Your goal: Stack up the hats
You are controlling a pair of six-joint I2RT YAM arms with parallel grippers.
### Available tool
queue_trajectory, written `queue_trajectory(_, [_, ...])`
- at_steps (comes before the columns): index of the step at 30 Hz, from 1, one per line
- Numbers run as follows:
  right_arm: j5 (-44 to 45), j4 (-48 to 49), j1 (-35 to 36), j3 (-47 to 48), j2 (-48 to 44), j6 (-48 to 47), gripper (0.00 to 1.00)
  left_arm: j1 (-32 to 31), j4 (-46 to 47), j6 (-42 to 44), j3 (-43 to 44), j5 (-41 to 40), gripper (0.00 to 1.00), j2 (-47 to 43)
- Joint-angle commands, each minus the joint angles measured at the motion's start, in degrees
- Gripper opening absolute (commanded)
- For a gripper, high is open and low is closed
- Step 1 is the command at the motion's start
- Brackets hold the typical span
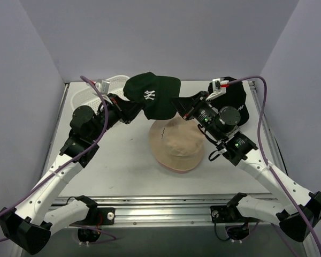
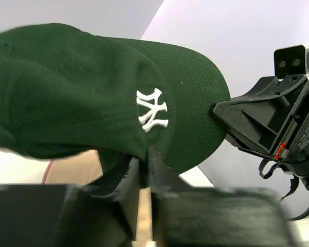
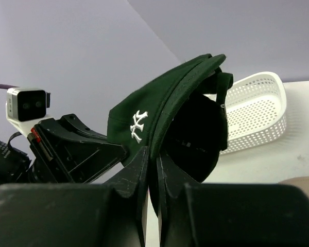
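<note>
You held the dark green baseball cap (image 1: 152,95) aloft, the left gripper (image 1: 135,111) pinching its left edge and the right gripper (image 1: 178,104) its brim. Beneath lay the tan bucket hat (image 1: 176,142). The black cap (image 1: 238,99) sat far right and the white mesh basket (image 1: 91,96) far left.

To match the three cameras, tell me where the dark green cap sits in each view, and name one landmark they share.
Top external: dark green cap upper centre, held up over the tan bucket hat.
Left wrist: fills the upper left and centre, its lower edge pinched by the left hand.
Right wrist: centre, brim edge-on, clamped in the right hand.
Shared landmark: the cap's white logo.
</note>
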Motion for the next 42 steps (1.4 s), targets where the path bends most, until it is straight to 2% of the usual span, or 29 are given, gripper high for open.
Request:
queue_trajectory(1, [2.7, -2.1, -0.5, 2.2, -1.7, -1.1, 0.00, -0.3, -3.5, 4.6, 2.5, -0.3, 0.22, -3.6])
queue_trajectory(2, [2.8, -3.3, -0.4, 2.7, -2.0, -1.0, 0.00, -0.3, -5.2, 5.3, 2.3, -2.5, 0.40, -4.3])
queue_trajectory(5, [3.0, -6.7, -0.4, 4.1, -3.0, -1.1, 0.00, -0.3, -8.7, 7.1, 0.2, -5.3, 0.57, -7.5])
queue_trajectory(6, [2.7, -7.2, -0.4, 4.2, -3.3, -1.1, 0.00, -0.3, -8.6, 7.4, -0.7, -6.2, 0.60, -9.3])
queue_trajectory(14, [2.3, -9.5, -0.4, 4.7, -6.0, -0.5, 0.00, -0.3, -11.4, 8.6, -5.8, -6.9, 0.62, -15.4])
queue_trajectory(23, [-0.7, -8.3, -0.4, 6.1, -6.7, -0.8, 0.00, -0.3, -14.5, 7.9, -5.3, -6.6, 0.64, -13.1])
queue_trajectory(27, [4.6, -11.3, -0.5, 11.2, -5.0, -5.4, 0.00, -0.3, -15.8, 8.6, -4.8, -6.8, 0.66, -11.8])
queue_trajectory(31, [9.9, -14.9, -1.7, 18.6, 1.1, -11.2, 0.00, -0.3, -21.1, 10.4, -2.3, -9.0, 0.70, -8.4])
queue_trajectory(32, [10.8, -14.9, -2.7, 19.7, 1.8, -11.9, 0.00, -0.6, -21.9, 10.2, -1.6, -9.6, 0.75, -7.5])
queue_trajectory(33, [11.7, -14.2, -3.4, 20.5, 2.4, -12.5, 0.00, -1.0, -22.0, 9.4, -1.8, -10.8, 0.99, -7.3])
queue_trajectory(34, [13.4, -13.7, -4.4, 21.6, 3.4, -12.9, 0.00, -1.6, -21.5, 8.9, -2.4, -11.1, 0.94, -7.1])
queue_trajectory(37, [15.4, -12.7, -10.8, 23.3, 5.3, -11.9, 0.00, -4.5, -20.2, 8.6, -4.4, -13.8, 0.94, -6.1])
queue_trajectory(42, [25.6, -10.7, -18.0, 23.5, 7.2, -11.1, 0.00, -7.3, -18.5, 8.6, -7.7, -17.9, 0.94, -5.3])
